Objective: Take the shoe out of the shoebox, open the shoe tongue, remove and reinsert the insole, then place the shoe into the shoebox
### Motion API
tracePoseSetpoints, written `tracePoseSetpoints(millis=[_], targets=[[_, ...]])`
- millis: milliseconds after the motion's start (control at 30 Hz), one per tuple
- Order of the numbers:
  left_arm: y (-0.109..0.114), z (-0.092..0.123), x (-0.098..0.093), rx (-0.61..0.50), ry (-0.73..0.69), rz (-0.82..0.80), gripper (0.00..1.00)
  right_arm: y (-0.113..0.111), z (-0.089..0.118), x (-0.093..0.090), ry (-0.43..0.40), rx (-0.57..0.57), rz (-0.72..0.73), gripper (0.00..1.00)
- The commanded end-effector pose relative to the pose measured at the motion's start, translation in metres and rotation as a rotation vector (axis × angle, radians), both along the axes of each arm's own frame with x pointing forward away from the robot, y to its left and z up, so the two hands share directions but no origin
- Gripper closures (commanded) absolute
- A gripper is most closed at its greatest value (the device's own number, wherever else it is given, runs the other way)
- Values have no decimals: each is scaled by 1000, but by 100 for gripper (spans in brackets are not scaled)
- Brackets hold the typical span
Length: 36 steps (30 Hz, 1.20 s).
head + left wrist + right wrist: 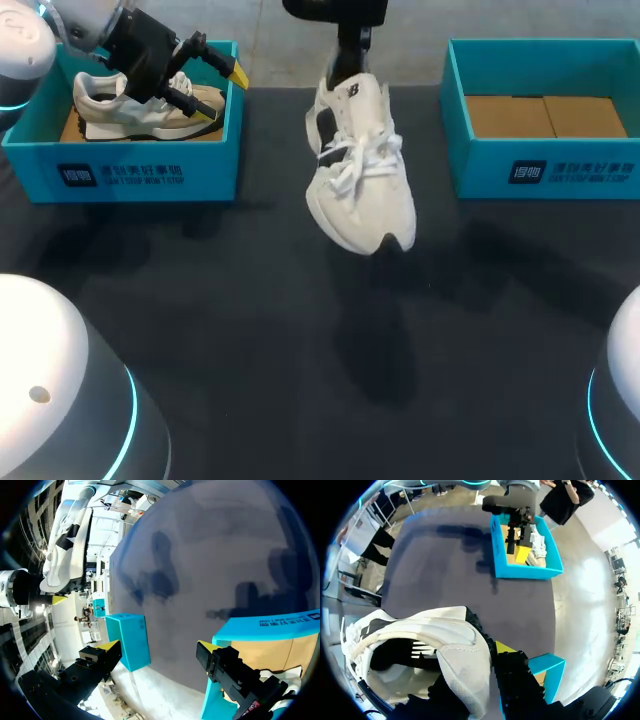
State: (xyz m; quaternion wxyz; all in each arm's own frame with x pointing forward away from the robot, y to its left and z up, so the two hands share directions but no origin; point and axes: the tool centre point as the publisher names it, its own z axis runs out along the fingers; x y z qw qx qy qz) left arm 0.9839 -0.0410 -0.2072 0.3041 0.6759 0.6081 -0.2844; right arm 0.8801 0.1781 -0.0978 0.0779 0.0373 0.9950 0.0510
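Observation:
A white laced shoe [360, 170] hangs toe-down above the middle of the dark table, clear of its surface. My right gripper [345, 62] holds it at the heel. In the right wrist view the gripper [487, 655] is shut on the heel collar of the shoe [435, 640], one finger outside and the other hidden inside the opening. My left gripper [215, 95] hovers open over the left teal shoebox [150, 170], above a second beige-and-white shoe [120, 105] lying in it. In the left wrist view its open fingers [107, 645] frame the table, and the held shoe [65, 545] shows large at the upper left.
A second teal shoebox [540, 165] stands at the back right, with only brown cardboard showing inside. The dark table mat [300, 330] stretches between and in front of the boxes.

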Motion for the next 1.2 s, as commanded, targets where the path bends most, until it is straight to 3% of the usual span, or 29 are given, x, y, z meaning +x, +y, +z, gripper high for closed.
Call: tracePoseSetpoints(millis=[33, 933, 1200], targets=[[0, 0, 0, 3, 0, 0, 0, -1, 7, -2, -1, -3, -1, 100], [0, 0, 0, 3, 0, 0, 0, -1, 7, -2, -1, -3, -1, 100], [0, 0, 0, 3, 0, 0, 0, -20, 3, 17, -27, -33, 4, 100]])
